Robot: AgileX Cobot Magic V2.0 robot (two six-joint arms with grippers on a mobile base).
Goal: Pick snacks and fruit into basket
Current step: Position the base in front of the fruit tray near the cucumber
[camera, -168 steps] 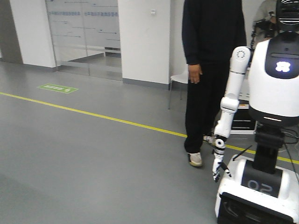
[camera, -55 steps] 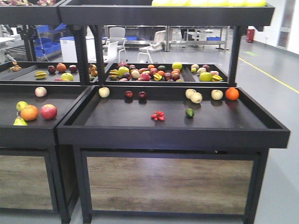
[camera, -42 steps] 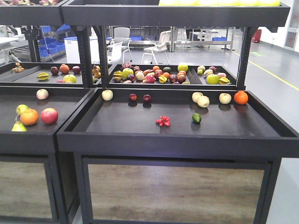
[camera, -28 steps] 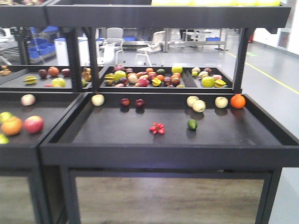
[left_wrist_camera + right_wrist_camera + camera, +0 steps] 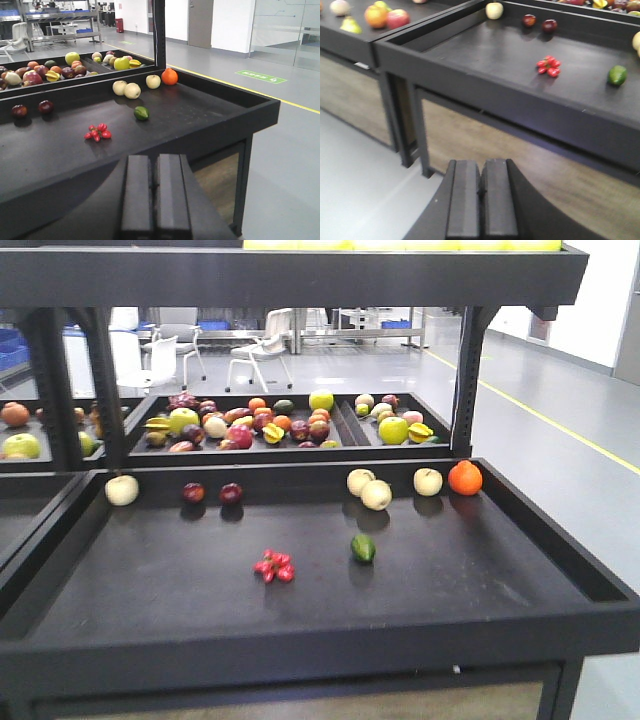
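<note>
view change: the front camera sits closer to the black display tray (image 5: pixel 300 640) than half a second ago. The tray now fills the frame, the wood panel below it is almost cut off, and the fruit on the left neighbour tray has gone out of frame.
fruit vs earlier: the red fruit cluster and the avocado keep the same spots on the tray and the same spacing from each other.
red fruit cluster (image 5: pixel 273 567): near-middle of the tray floor, left of centre and well apart from the walls. The bunch spreads mostly left-right and the single fruits splay in different directions. Green leaves are too small to make out.
avocado (image 5: pixel 363 548): just right of the cluster and slightly farther back, not touching it. It lies on its side with its long axis roughly near-far in the front view. Can't tell which end is the stem end.
back row: pale apples (image 5: pixel 376 494) and an orange (image 5: pixel 464 477) along the far wall at right, two dark red fruits (image 5: pixel 194 492) left of centre.
left gripper (image 5: pixel 155 195): jaws pressed together, nothing between them, in front of the tray's near rim.
right gripper (image 5: pixel 481 200): jaws closed flush and empty, low, outside the tray over the floor.
</note>
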